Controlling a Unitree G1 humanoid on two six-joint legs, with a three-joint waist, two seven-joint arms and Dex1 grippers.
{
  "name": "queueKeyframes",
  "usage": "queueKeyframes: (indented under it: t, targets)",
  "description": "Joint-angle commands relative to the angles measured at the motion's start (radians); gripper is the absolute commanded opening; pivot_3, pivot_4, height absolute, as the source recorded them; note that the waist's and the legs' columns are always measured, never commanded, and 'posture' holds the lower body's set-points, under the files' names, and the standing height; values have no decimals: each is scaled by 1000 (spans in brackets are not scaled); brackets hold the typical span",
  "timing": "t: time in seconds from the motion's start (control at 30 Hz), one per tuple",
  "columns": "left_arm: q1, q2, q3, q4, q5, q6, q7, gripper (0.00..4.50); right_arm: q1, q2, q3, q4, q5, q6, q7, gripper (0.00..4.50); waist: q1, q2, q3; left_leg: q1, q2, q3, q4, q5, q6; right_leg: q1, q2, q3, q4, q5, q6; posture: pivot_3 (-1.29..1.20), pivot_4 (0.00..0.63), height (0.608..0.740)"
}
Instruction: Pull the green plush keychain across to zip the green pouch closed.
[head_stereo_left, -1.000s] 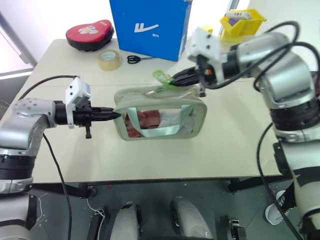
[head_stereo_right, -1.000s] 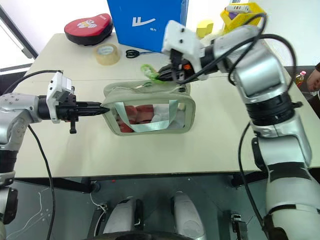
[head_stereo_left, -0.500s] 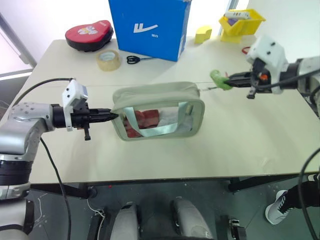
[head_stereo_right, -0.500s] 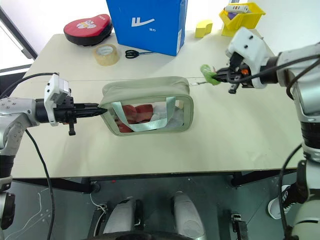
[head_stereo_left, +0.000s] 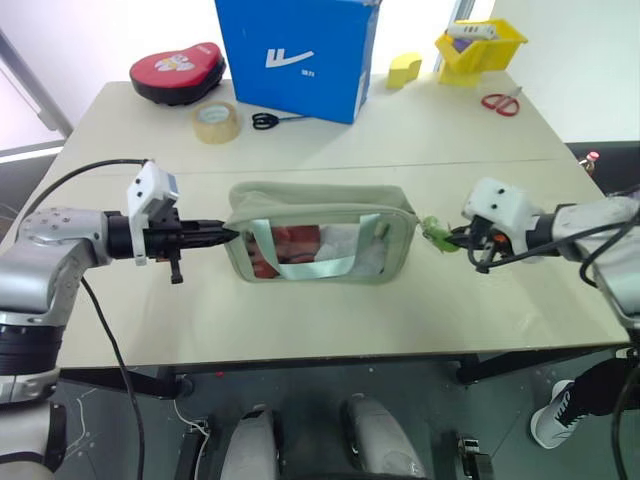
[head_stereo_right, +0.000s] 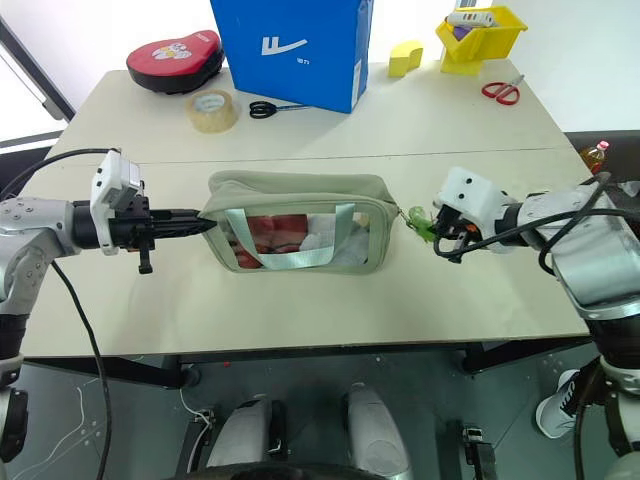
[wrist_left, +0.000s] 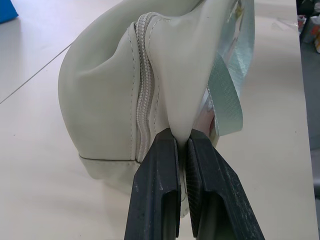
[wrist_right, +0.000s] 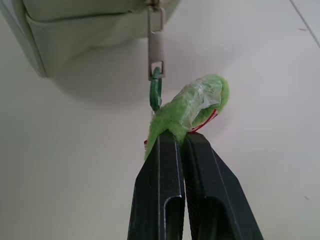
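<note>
Two head views give us the whole table (head_stereo_left: 330, 310): the green pouch (head_stereo_left: 320, 245) lies near its middle, our left gripper (head_stereo_left: 228, 234) at the pouch's left end and our right gripper (head_stereo_right: 432, 229) at its right end, with the green plush keychain (head_stereo_right: 421, 224) just beside that end. Behind the pouch we see a blue box (head_stereo_left: 295, 55), a tan tape roll (head_stereo_left: 218, 121), a red oval case (head_stereo_left: 178, 71), black scissors (head_stereo_left: 268, 120), red scissors (head_stereo_left: 502, 103) and a yellow bin (head_stereo_left: 478, 46). Only our wrist views show the grips closely. Our left fingers (wrist_left: 155, 192) are pressed together on a fold of the pouch's end fabric, beside the zipper seam. Our right fingers (wrist_right: 161, 192) are clamped on the fuzzy keychain, which hangs by a green link from the metal zipper pull (wrist_right: 155, 42) at the pouch's corner.
</note>
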Motion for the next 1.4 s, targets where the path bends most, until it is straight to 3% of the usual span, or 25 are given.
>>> queueKeyframes:
  t: [0.03, 0.4, 0.5, 0.7, 0.73, 0.77, 0.9, 1.07, 1.1, 1.4]
  targets:
    - [19, 22, 28, -9, 2, 24, 24, 0, -31, 52, 13, -44, 15, 53, -30, 60, -1, 0, 0, 0, 0, 0, 0, 0, 0, 0, 0, 0, 0, 0, 0, 0, 150, 737]
    - [30, 24, 30, -24, -8, 27, 39, 0, -50, 90, 70, -70, 12, 69, -34, 60, 0, 0, 0, 0, 0, -1, 0, 0, 0, 0, 1, 0, 0, 0, 0, 0, 150, 737]
    - [25, 26, 27, -26, -9, 25, 33, 0, -61, 84, 47, -74, 38, 82, -16, 1005, 1, 0, 0, 0, 0, -1, 0, 0, 0, 0, 0, 0, 0, 0, 0, 0, 150, 737]
    - [13, 35, 19, -31, -14, 18, 11, 0, -91, 60, -57, -45, 104, 69, 21, 4088, 1, 0, 0, 0, 0, -1, 0, 0, 0, 0, 0, 0, 0, 0, 0, 0, 150, 737]
    - [12, 35, 19, -35, -18, 21, 6, 0, -83, 50, -67, -44, 111, 57, 31, 4416, 2, 0, 0, 0, 0, -1, 0, 0, 0, 0, 0, 0, 0, 0, 0, 0, 150, 737]
    - [9, 36, 18, -40, -26, 30, 0, 0, -80, 41, -77, -40, 118, 50, 39, 4416, 3, 0, 0, -1, 0, -1, 0, 0, 0, 0, 0, -1, 0, 0, 0, 0, 150, 737]
    - [-11, 51, 24, -43, -58, 70, -33, 1564, -82, 20, -125, 7, 148, 2, 75, 4500, 1, 0, 0, -1, 0, 0, 0, 0, 0, 0, 0, -1, 0, 0, 0, 0, 150, 737]
    - [-32, 103, 51, -24, -59, 43, -94, 4243, -80, 16, -136, 44, 156, -48, 89, 4500, 2, -1, 0, -1, 0, 1, 0, 0, 0, 0, 0, -1, -1, 0, 0, 0, 150, 737]
    - [-28, 115, 61, -24, -62, 38, -106, 4468, -77, 14, -141, 42, 163, -51, 92, 4500, 2, -1, 0, -1, 0, 1, 0, 0, 0, 0, 0, -1, -1, 0, 0, 0, 150, 737]
    - [150, 166, 209, -104, -94, -20, -152, 4468, 14, 18, -309, -46, 298, -114, 146, 4500, 3, -1, 1, -1, 0, 1, -1, 0, 0, -1, 0, -1, -1, 0, 0, 0, 150, 737]
